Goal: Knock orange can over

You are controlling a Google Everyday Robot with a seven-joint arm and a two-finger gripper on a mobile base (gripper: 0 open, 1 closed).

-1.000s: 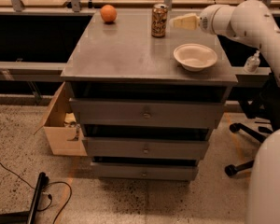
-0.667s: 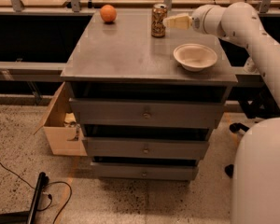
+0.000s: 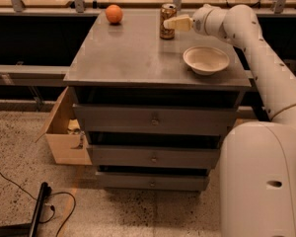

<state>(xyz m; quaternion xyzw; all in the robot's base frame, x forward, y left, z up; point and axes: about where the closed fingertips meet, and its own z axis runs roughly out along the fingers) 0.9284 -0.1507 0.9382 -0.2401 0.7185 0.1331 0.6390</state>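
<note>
Grey steel drawer cabinet (image 3: 138, 58) filling the single camera view, cluttered workbench behind, speckled floor below. On the cabinet top, toward the back edge: orange can (image 3: 166, 32), upright, right at the tip of the gripper (image 3: 170, 22). Gripper reaching in from the white arm, seen across the upper half of the can. Whether it is in contact, cannot say for certain. Cannot tell how wide the gripper stands either; nothing seen held in it.

Nearer the camera than the gripper, slightly back toward the arm: cream bowl (image 3: 205, 59), clear of the tip. Beyond the can, well apart from the gripper: round orange fruit (image 3: 114, 14). Far below the gripper, beside the cabinet: open cardboard box (image 3: 64, 137).

Against a second ago: short of the can then, with a gap showing; closer a moment later; now overlapping the can's outline. Can unmoved and untilted throughout. Suggests the approach is still going on and the push is yet to begin. A high contact point would likely favour a tip rather than a slide. Task not yet done.
</note>
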